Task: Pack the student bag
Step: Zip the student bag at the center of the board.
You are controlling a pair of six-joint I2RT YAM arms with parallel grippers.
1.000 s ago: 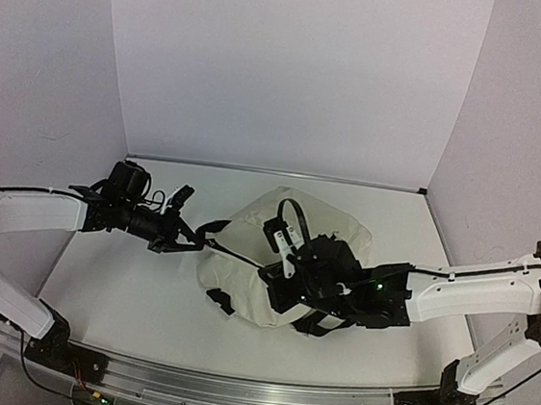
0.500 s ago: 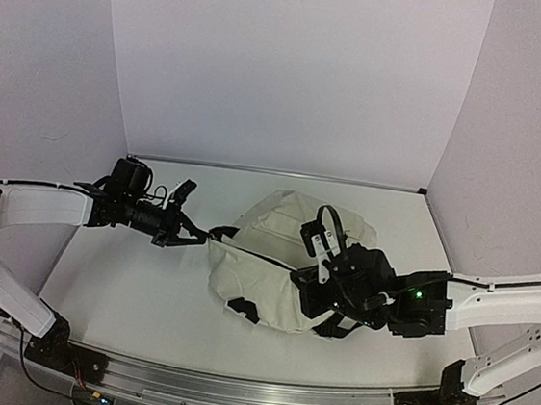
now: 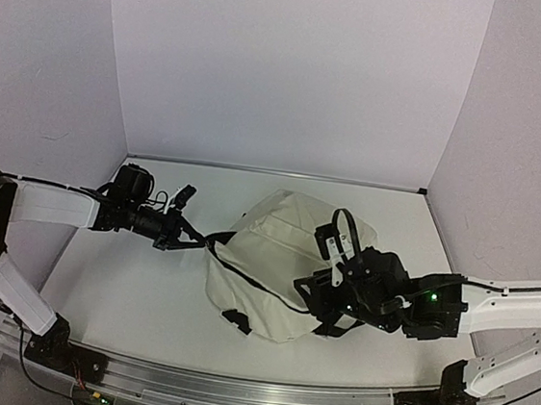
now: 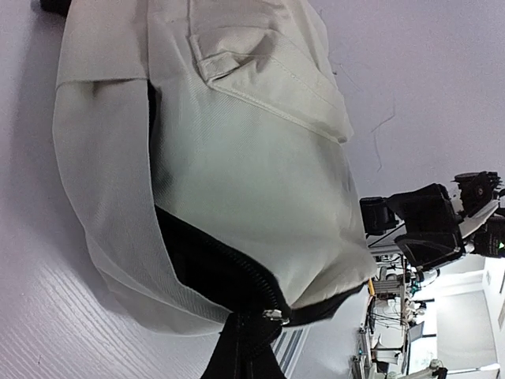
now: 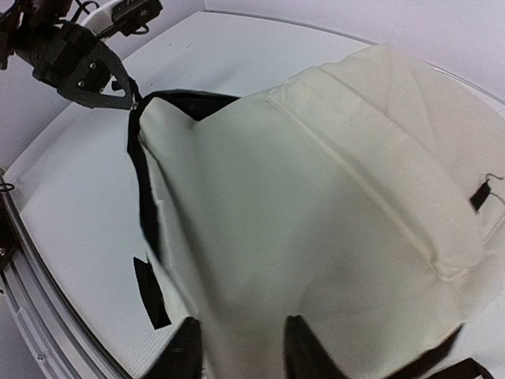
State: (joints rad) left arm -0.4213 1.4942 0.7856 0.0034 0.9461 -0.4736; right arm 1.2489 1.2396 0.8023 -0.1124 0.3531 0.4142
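Observation:
The student bag, cream with black trim, lies on its side in the middle of the table, and its black zipper runs to its left end. My left gripper is shut on a black strap at that zipper end and holds it taut to the left. It also shows at the top left of the right wrist view as the left gripper. My right gripper hangs over the bag's right half. Its fingers stand apart above the cream fabric, with nothing gripped.
A black cable loop sticks up from the right wrist. A black strap end lies on the white table at the bag's near side. Pale walls close in the back and both sides.
My right gripper has opened and drawn back to the right. The bag has slid slightly right, while my left gripper keeps its hold at the zipper end.

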